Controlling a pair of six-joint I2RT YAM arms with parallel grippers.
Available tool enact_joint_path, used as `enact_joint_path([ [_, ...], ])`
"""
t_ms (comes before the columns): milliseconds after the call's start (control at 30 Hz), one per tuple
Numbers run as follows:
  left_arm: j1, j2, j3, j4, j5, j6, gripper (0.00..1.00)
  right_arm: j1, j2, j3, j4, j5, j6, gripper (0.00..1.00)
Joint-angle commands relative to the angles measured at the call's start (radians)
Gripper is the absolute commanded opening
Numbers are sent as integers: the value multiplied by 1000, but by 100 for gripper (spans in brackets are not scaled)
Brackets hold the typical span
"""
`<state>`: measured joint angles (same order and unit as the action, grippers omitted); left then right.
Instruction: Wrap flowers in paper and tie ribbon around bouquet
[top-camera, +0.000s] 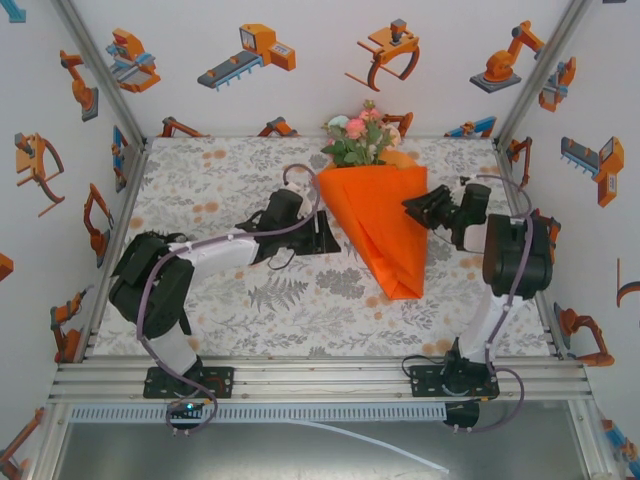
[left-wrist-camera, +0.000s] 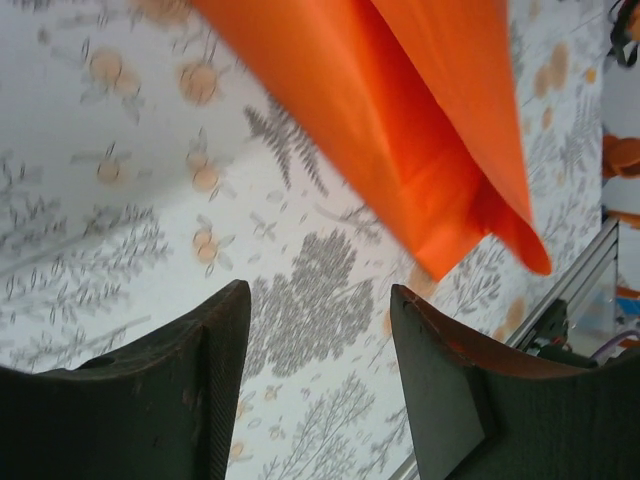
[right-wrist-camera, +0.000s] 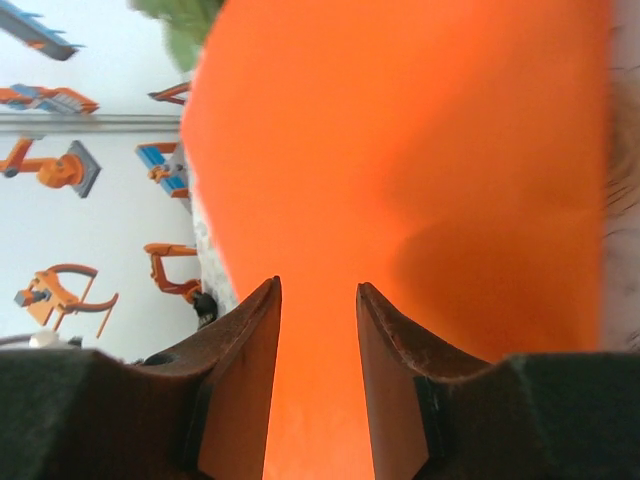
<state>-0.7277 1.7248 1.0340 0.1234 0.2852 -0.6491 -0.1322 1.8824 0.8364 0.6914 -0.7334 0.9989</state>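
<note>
The bouquet (top-camera: 378, 215) lies on the table as an orange paper cone, its wide end toward the back wall and its tip (top-camera: 405, 292) toward me. The flowers (top-camera: 358, 135), pink and peach with green leaves, stick out of the wide end. My left gripper (top-camera: 327, 234) sits low beside the cone's left edge. It is open (left-wrist-camera: 318, 290) over bare tablecloth, with the paper's (left-wrist-camera: 420, 120) left side just beyond its fingertips. My right gripper (top-camera: 413, 208) is at the cone's right edge. It is open (right-wrist-camera: 318, 288), its fingers close against the orange paper (right-wrist-camera: 420, 150). The ribbon is out of view.
A grey floral tablecloth (top-camera: 250, 290) covers the table. White walls with orange robot stickers close in the left, back and right sides. An aluminium rail (top-camera: 320, 375) runs along the front edge, also seen in the left wrist view (left-wrist-camera: 580, 285).
</note>
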Motion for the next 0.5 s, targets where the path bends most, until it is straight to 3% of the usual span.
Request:
enact_joint_path([
  [0,-13,56,58,23,-8,-28,56,-4,-177,-87,-36,10,-45,38],
  [100,-18,99,92,25,-44,-48,57,-6,-351,-141,-321,72,-213,38],
  [233,-21,144,135,6,-124,-61,55,-10,-563,-206,-677,249,-403,40],
  [333,-24,193,180,7,-122,-65,51,-10,-626,-244,-804,322,-477,40],
  [467,-41,245,226,7,-113,-67,49,56,-662,-289,-849,274,-513,38],
])
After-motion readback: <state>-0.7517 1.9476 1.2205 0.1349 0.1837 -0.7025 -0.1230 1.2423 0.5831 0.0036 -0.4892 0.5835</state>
